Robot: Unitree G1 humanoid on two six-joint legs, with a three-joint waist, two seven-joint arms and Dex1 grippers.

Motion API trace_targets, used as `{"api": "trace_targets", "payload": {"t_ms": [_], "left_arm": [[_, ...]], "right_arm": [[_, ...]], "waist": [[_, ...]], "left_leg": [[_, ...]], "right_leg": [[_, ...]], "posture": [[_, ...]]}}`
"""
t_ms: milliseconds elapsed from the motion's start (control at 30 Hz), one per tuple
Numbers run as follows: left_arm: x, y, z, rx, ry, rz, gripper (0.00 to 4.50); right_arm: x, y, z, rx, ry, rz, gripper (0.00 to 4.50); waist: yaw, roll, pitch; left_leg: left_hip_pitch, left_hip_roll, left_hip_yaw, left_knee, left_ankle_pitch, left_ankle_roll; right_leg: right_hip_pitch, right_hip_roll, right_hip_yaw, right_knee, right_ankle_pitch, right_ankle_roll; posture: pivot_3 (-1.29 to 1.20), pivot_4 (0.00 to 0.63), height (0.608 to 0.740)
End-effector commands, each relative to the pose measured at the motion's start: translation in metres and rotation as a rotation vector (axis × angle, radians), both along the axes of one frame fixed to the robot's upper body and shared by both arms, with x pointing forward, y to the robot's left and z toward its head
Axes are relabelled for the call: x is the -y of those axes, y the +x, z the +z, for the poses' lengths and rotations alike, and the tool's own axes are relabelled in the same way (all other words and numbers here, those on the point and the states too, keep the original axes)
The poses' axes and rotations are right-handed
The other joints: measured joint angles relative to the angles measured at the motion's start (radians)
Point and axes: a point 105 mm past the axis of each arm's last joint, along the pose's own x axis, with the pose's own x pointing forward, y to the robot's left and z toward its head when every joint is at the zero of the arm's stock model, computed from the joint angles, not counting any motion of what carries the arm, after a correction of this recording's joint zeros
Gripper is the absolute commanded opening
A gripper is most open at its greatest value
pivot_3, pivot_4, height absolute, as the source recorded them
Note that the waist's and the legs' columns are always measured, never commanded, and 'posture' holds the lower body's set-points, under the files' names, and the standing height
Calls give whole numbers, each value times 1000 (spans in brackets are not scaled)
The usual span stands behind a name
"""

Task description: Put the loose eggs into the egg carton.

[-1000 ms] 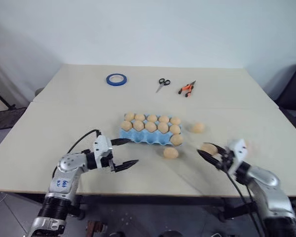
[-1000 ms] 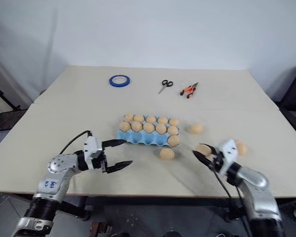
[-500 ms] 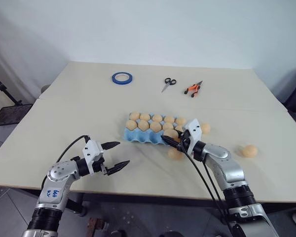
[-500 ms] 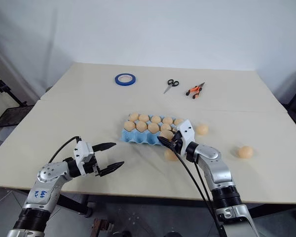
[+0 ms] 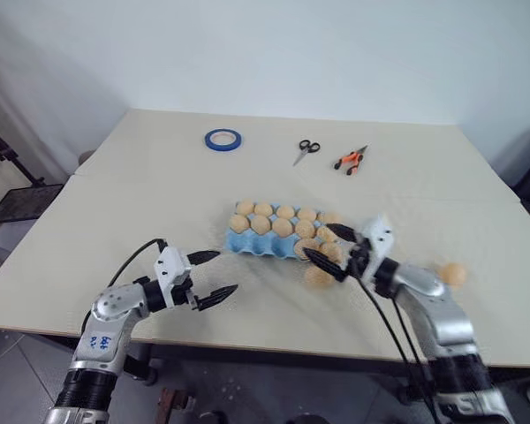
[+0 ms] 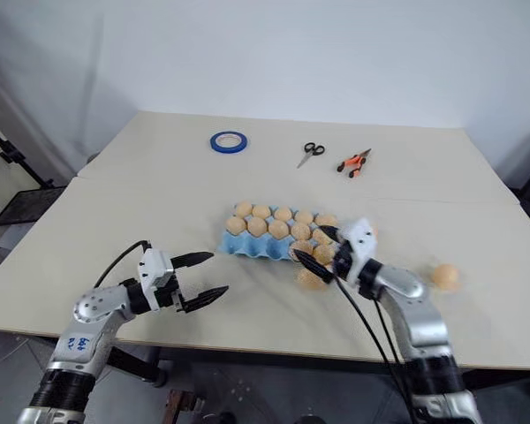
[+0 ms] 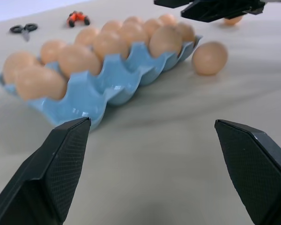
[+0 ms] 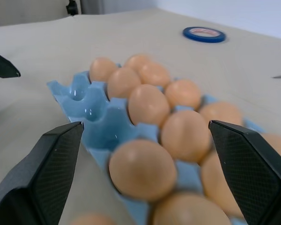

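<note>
The light blue egg carton (image 5: 263,245) lies mid-table with tan eggs (image 5: 283,227) in most cups; bare blue cups (image 8: 85,102) show at one end. My right gripper (image 5: 330,248) hovers open at the carton's right end, nothing between its fingers, just above the eggs (image 8: 143,168) there. One loose egg (image 5: 317,277) lies on the table right in front of that end, beneath the gripper. Another loose egg (image 5: 453,273) rests far to the right. My left gripper (image 5: 211,276) is open and empty, to the left of the carton's near edge (image 7: 91,101) and apart from it.
A blue tape ring (image 5: 223,138), scissors (image 5: 306,149) and an orange-handled tool (image 5: 350,160) lie at the far side of the table. Black cables trail from both wrists. Bare tabletop (image 5: 124,221) spreads to the left and front of the carton.
My right gripper, shut on an egg a second ago at the right, swung left to the carton's right end and opened, letting the egg go there. The left gripper moved slightly left, away from the carton; the camera shifted.
</note>
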Motion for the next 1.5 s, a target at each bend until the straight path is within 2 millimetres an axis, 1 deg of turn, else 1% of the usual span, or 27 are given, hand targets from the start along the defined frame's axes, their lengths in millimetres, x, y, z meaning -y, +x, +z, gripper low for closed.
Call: {"api": "trace_targets", "payload": {"t_ms": [33, 133, 200, 233, 300, 367, 467, 533, 600, 700, 833, 967, 1000, 1100, 1200, 1267, 1300, 1367, 1433, 1467, 1500], "left_arm": [[17, -2, 7, 13, -13, -78, 4500], [29, -4, 3, 1, 0, -134, 4500], [40, -4, 3, -4, -8, -176, 4500], [43, -3, 3, -4, -9, -189, 4500], [52, -2, 4, -1, -7, -222, 4500], [64, -3, 4, -16, -13, -288, 4500], [81, -4, 7, -2, -11, -365, 4500], [91, -4, 10, 19, -17, -402, 4500], [95, -4, 10, 34, -8, -421, 4500], [96, -4, 8, 38, 6, -438, 4500], [91, -3, 10, 41, -6, -418, 4500], [84, -1, 11, 54, -20, -373, 4500], [84, -1, 11, 57, -20, -366, 4500], [83, -2, 11, 61, -17, -361, 4500], [81, -2, 12, 74, -25, -345, 4500], [81, -3, 14, 79, -33, -332, 4500], [80, -3, 14, 81, -35, -326, 4500], [78, -4, 15, 88, -40, -314, 4500], [75, -4, 16, 98, -43, -297, 4500], [73, -3, 17, 104, -48, -284, 4500], [70, -2, 18, 117, -54, -265, 4500]], "right_arm": [[38, -18, 11, 90, 34, -154, 4479], [76, -33, 3, 104, 34, -347, 4479], [107, -49, 0, 117, 63, -511, 4479], [117, -55, 0, 122, 69, -561, 4479], [139, -74, -7, 119, 74, -682, 4479], [161, -95, -21, 97, 90, -810, 4479], [177, -117, -47, 42, 110, -941, 4479], [179, -121, -61, 9, 127, -983, 4479], [175, -118, -66, 0, 130, -961, 4479], [167, -108, -65, 6, 129, -906, 4479], [166, -89, -56, 21, 109, -846, 4479], [178, -56, -47, 11, 50, -818, 4479], [181, -50, -45, 12, 36, -819, 4479], [190, -31, -45, -10, 10, -833, 4479], [196, -6, -48, -46, -31, -831, 4479], [196, 3, -51, -63, -39, -825, 4103], [193, 6, -52, -72, -33, -809, 3842], [185, 10, -49, -56, -22, -766, 3186], [175, 12, -43, -26, -7, -715, 2423], [168, 13, -40, -14, -4, -682, 2226], [158, 12, -36, 9, -6, -628, 2173]], "waist": [[-3, 0, 0], [-5, 0, 0], [-7, 0, 0], [-8, 0, 0], [-12, 0, 0], [-10, 0, 0], [-10, 1, 0], [-14, 0, 0], [-19, 1, -1], [-34, 2, -1], [-38, 2, -1], [-37, 3, -2], [-37, 3, -2], [-35, 3, -2], [-36, 3, -2], [-37, 4, -2], [-38, 4, -2], [-37, 4, -2], [-37, 4, -1], [-37, 4, -1], [-37, 4, -1]], "left_leg": [[0, 0, 1, 0, 0, 0], [0, 0, 1, 0, 0, 0], [0, 0, 2, 0, 0, 0], [1, 0, 1, 0, 0, 0], [1, 0, 1, 0, 0, -1], [2, 0, 0, 0, 1, -1], [2, -1, -2, 0, 1, -1], [2, -1, -1, 0, 1, -1], [2, -1, 1, 0, 0, 0], [4, -1, 2, 0, 0, 0], [3, -1, 0, 0, 1, 0], [3, -1, 0, 0, 1, 1], [3, -2, 0, 0, 1, 1], [3, -1, -1, 1, 2, 1], [2, -1, -1, 1, 2, 1], [2, -2, 0, 1, 2, 1], [3, -1, 0, 2, 2, 1], [2, -1, 0, 2, 3, 1], [2, -1, -1, 1, 3, 1], [2, -1, -1, 2, 3, 1], [2, -1, 0, 2, 3, 1]], "right_leg": [[0, 0, 0, 0, 0, 0], [0, 1, 0, 0, 0, 0], [0, 1, 1, 0, 0, 1], [0, 1, 1, 0, 0, 1], [0, 1, 2, 1, 0, 1], [1, 1, 2, 1, 0, 0], [2, 1, 1, 1, 0, 0], [3, 0, 1, 1, 0, 0], [2, 0, 1, 1, 1, 1], [3, 0, 2, 1, 1, 1], [3, 0, 2, 1, 1, 1], [3, 0, 3, 0, 1, 1], [3, -1, 3, 1, 1, 1], [3, 0, 3, 1, 1, 1], [3, 0, 3, 1, 1, 1], [2, 0, 3, 1, 1, 2], [3, 0, 3, 1, 1, 2], [2, 1, 3, 1, 1, 2], [2, 1, 3, 1, 1, 2], [3, 1, 3, 1, 1, 2], [3, 1, 3, 1, 1, 3]], "posture": [[0, 150, 740], [0, 150, 740], [0, 150, 740], [0, 150, 740], [0, 150, 740], [0, 150, 740], [0, 150, 740], [0, 150, 740], [0, 150, 740], [0, 150, 740], [0, 150, 740], [0, 150, 740], [0, 150, 740], [0, 150, 740], [0, 150, 740], [0, 150, 740], [0, 150, 740], [0, 150, 740], [0, 150, 740], [0, 150, 740], [0, 150, 740]]}}
